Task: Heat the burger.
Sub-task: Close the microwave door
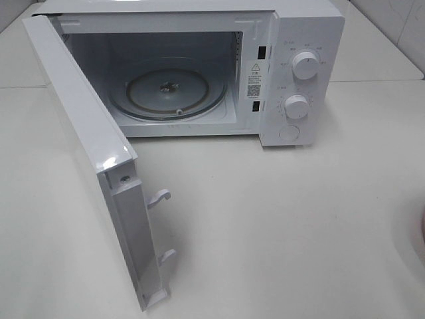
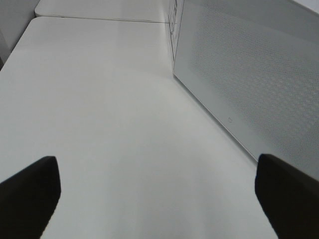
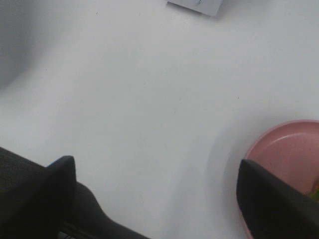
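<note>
White box microwave (image 1: pixel 292 66) door (image 1: pixel 86 133) stands open, glass turntable (image 1: pixel 167 90) bare. Burger barely visible on pink round plate (image 3: pixel 289 154), at four o'clock of the microwave. Loading and heating outstanding. Left gripper (image 2: pixel 157 194) and right gripper (image 3: pixel 154 194) both released, empty.

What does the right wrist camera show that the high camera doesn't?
Only the right wrist view: the sliver of green at the pink plate's edge, and the right gripper, jaws wide and holding nothing. Only the high view: the microwave's door swung open, the bare glass turntable and two knobs. Both: the white table and at least part of the plate and the microwave.
</note>
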You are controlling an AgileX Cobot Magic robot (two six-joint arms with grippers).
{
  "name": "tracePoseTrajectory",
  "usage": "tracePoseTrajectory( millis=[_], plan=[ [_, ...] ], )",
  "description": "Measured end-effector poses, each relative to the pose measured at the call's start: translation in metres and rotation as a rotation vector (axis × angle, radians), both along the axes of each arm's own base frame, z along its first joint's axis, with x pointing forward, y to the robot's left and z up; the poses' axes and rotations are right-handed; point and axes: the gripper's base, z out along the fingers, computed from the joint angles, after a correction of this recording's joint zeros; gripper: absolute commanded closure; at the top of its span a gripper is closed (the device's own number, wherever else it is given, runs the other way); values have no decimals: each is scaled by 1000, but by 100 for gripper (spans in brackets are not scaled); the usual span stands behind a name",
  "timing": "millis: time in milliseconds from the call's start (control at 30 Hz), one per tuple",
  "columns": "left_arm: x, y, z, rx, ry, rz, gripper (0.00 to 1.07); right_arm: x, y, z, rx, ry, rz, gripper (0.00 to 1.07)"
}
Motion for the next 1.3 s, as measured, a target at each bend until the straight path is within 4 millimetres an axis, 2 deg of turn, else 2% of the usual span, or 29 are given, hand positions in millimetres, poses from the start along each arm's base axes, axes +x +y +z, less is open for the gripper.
tracePoseTrajectory(
  millis=[133,333,500,667,700,800,867,1067,1300],
  plan=[
    [0,0,0,0,0,0,9,-20,-10,5,22,-30,-4,30],
    [0,0,0,0,0,0,9,-36,-20,9,52,-78,-27,31],
    [0,0,0,0,0,0,9,-63,-36,12,80,-172,-133,31],
    [0,0,0,0,0,0,9,-76,-42,13,108,-238,-187,31],
    [0,0,0,0,0,0,9,-84,-44,10,115,-263,-227,31],
    [0,0,0,0,0,0,9,-88,-45,10,117,-272,-248,31],
    [0,0,0,0,0,0,9,-99,-48,3,128,-319,-317,31],
    [0,0,0,0,0,0,9,-107,-48,-11,134,-352,-368,31],
    [0,0,0,0,0,0,9,-104,-44,-14,177,-354,-366,31]
  ],
)
